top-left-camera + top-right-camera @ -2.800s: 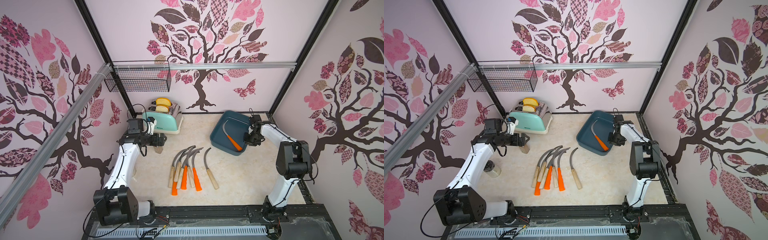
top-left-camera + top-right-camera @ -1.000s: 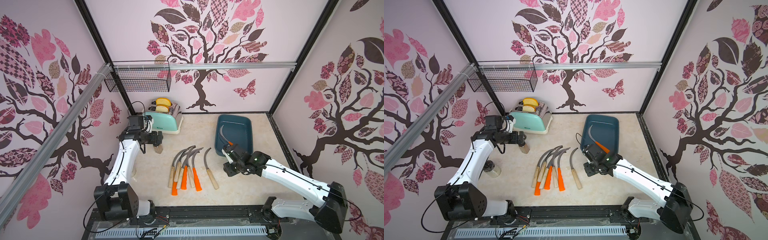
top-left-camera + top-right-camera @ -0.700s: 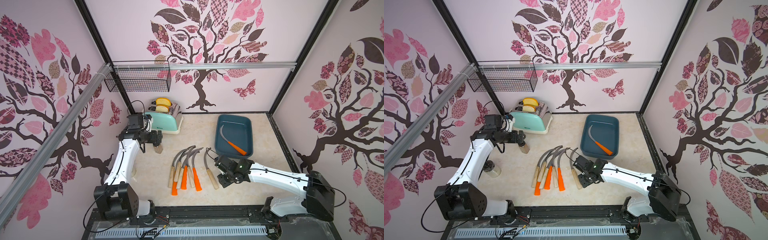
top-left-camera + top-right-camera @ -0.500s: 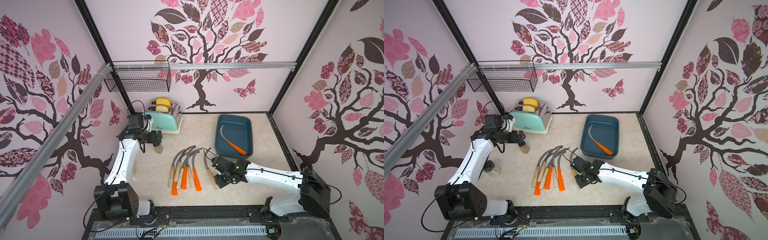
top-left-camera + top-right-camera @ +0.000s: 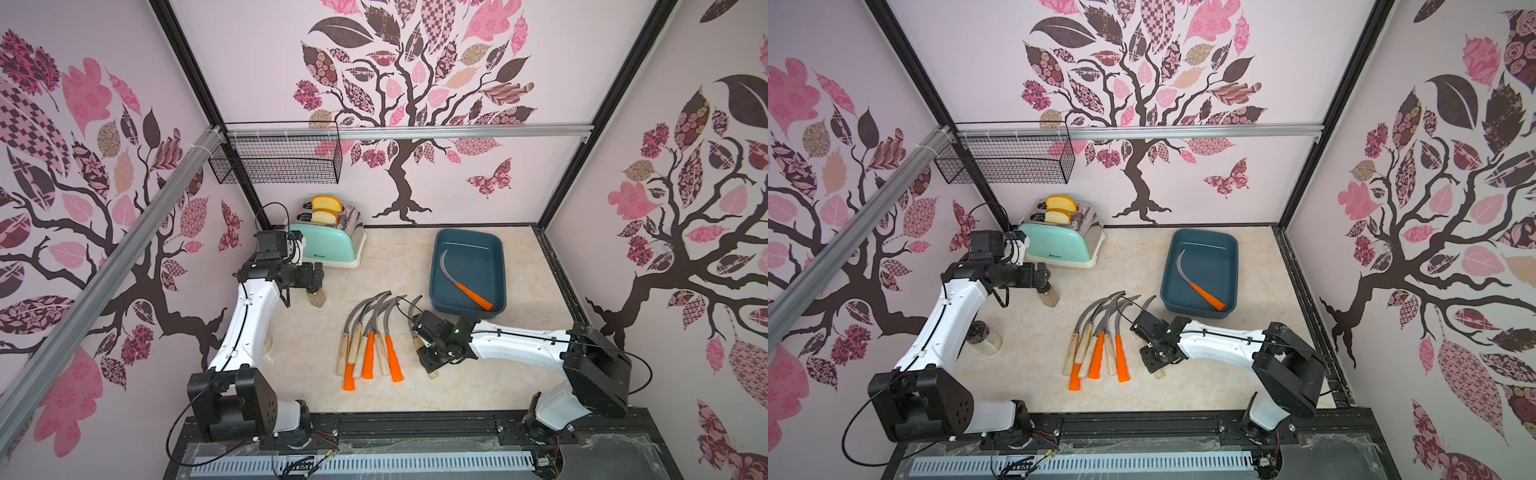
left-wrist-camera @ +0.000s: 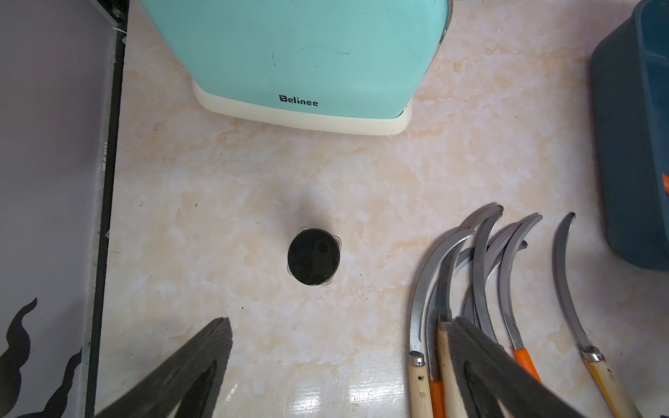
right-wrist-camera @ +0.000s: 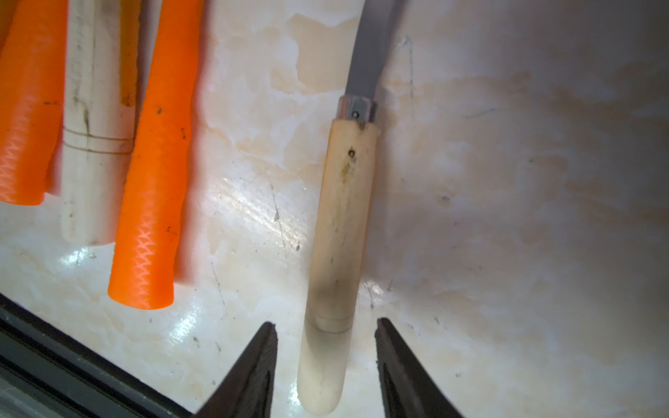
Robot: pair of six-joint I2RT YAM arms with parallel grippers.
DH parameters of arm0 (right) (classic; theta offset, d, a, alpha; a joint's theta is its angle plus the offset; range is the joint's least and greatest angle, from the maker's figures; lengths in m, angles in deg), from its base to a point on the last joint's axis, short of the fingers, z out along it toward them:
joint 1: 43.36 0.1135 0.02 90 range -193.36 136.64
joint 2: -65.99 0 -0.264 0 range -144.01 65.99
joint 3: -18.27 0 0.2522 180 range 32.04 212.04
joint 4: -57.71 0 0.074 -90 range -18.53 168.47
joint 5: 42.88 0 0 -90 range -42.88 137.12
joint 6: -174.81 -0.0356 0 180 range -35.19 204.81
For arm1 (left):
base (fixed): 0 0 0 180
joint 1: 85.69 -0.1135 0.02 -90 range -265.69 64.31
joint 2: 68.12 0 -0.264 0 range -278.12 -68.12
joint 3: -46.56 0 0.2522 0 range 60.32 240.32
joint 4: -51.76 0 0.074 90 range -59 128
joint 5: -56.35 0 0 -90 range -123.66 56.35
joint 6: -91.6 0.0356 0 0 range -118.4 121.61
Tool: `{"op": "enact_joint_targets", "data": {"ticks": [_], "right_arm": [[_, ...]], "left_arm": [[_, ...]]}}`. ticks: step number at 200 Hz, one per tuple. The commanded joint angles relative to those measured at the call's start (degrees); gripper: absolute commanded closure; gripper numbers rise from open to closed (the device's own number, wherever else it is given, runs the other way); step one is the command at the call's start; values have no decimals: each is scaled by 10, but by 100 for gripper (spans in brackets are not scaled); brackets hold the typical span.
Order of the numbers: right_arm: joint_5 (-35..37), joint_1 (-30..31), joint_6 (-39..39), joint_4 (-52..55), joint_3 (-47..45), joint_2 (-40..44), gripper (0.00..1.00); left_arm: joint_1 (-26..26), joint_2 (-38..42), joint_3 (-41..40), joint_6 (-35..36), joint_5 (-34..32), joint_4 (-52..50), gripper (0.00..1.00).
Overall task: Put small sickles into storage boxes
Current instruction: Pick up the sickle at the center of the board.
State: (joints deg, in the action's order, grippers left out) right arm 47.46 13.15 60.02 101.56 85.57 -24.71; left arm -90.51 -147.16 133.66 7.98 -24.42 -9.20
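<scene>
The tray (image 5: 478,257) is shallow, dark teal and rectangular with rounded corners, and sits flat at the far right of the desk (image 5: 399,257). One sickle (image 5: 459,286) lies diagonally inside it, grey blade toward the back wall and orange handle at the near right corner. Left of the tray, a bunch (image 5: 370,332) of seven sickles lies fanned on the desk, three orange-handled and four pale wood, with overlapping blades curving away toward the tray. Just right of the bunch lies a lone wood-handled sickle (image 7: 342,202), flat and apart from the others.
</scene>
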Motion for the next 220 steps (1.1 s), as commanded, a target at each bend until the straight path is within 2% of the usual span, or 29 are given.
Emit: {"op": "enact_joint_targets", "data": {"ticks": [1,72,160,220], "right_arm": [[15,4,3,7,21,-17,52],[44,5,16,28,59,-70,54],[69,8,15,45,64,-99,59],[73,11,17,43,56,-101,71]], "left_arm": [[2,7,7,2,2,2,2],[2,14,-9,7,3,4,2],[2,22,-22,13,11,3,2],[2,23,-20,11,9,1,2]]}}
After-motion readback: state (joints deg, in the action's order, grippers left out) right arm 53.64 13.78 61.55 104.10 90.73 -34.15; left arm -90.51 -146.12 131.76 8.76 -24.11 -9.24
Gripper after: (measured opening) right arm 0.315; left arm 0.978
